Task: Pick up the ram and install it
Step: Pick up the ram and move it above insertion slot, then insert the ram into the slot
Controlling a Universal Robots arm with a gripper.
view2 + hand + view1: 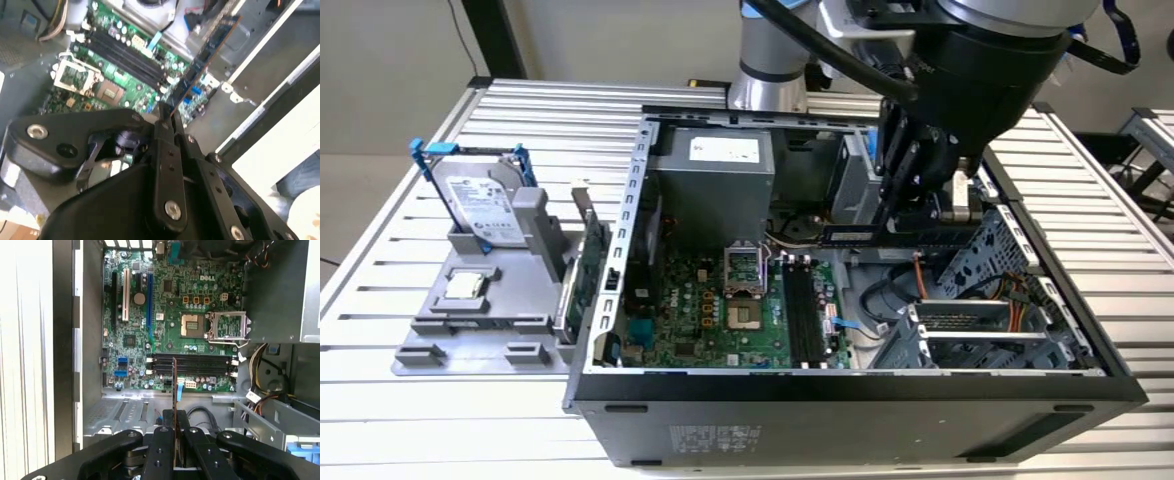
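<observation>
Grey moulded plastic forms the parts stand at the exterior view's left, where we see the silver hard drive with blue rails standing upright and the shorter green expansion card on edge, just beside the open black computer case. Moving right, the case's thin metal side wall rises as the first hard edge, and behind it the green motherboard lies flat beside the grey boxy power supply. Its long black memory slots show bare in both wrist views, so we judge the installing not yet done. Right of them hangs the black two-fingered gripper, its jaws drawn narrow and clamped on the long, flat grey-green ram; the pick-up we count as done. In the second wrist view most of the ram's length reaches out beyond the gripper. The ram sits in the air, above the board and clear of it, between the slots and the silvery metal drive cage, and it seems to run across the slots' direction rather than along it. Room above the slots looks open to us; the tight places are the cables under the ram and the cage's edge close on the exterior view's right.
</observation>
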